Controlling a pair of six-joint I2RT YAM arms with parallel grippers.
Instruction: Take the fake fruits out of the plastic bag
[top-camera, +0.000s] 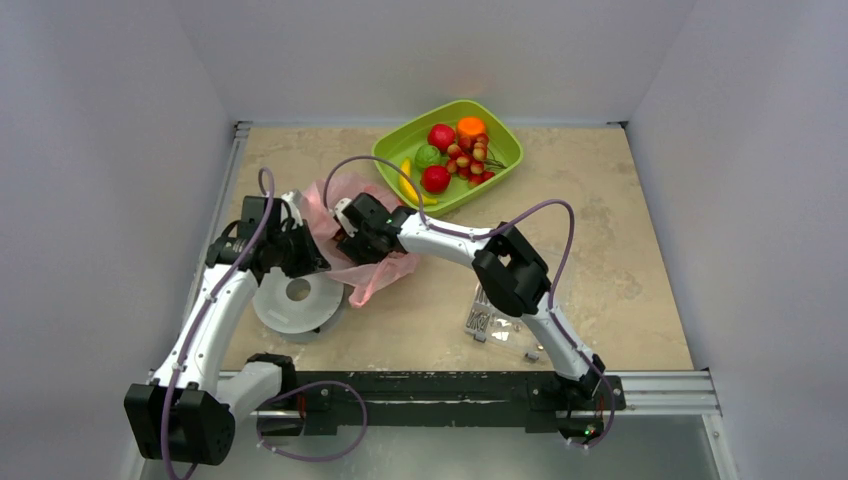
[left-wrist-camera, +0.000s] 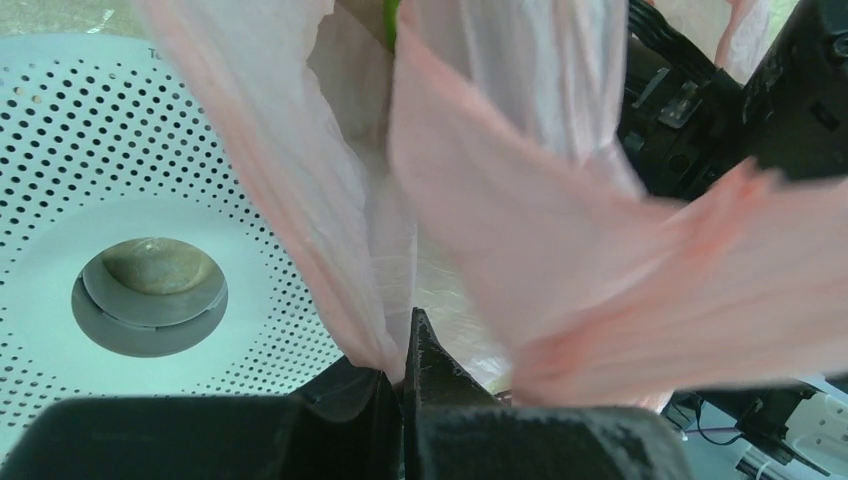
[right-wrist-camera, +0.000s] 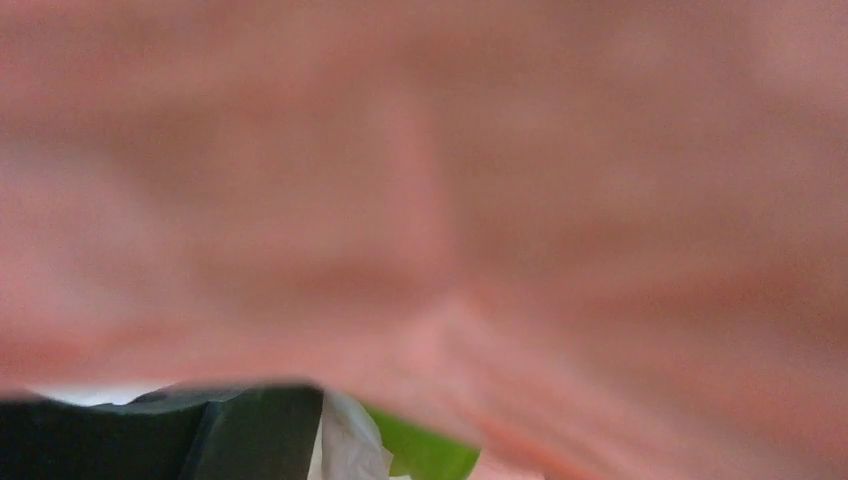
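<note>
Top external view: the thin, translucent pink plastic carrier bag (top-camera: 388, 264) lies crumpled just beyond the far rim of the white perforated round disc (top-camera: 295, 300). My left gripper (top-camera: 305, 248) sits above that far rim. My right gripper (top-camera: 352, 232) meets it from the disc's far-right side, with the bag bunched between the two.

Left jaws: fully closed on a fold of the bag's film. In the left wrist view the film rises from the pinch in two sheets, with a gap between them.

Right jaws: I cannot tell how wide they stand. Pink film lies against the right wrist lens, and only one black finger (right-wrist-camera: 240, 430) shows.

Governing relation: the bag's interior lies directly ahead of the right jaws, away from the disc's centre. The left jaws only anchor one wall. The right arm is therefore the nearer arm for reaching inside.

A green patch (right-wrist-camera: 430, 455) shows below the film. I cannot tell if it is a fruit.

Several fake fruits (top-camera: 437, 178) already rest in the lime-green plastic tray (top-camera: 508, 140), well beyond the disc.
</note>
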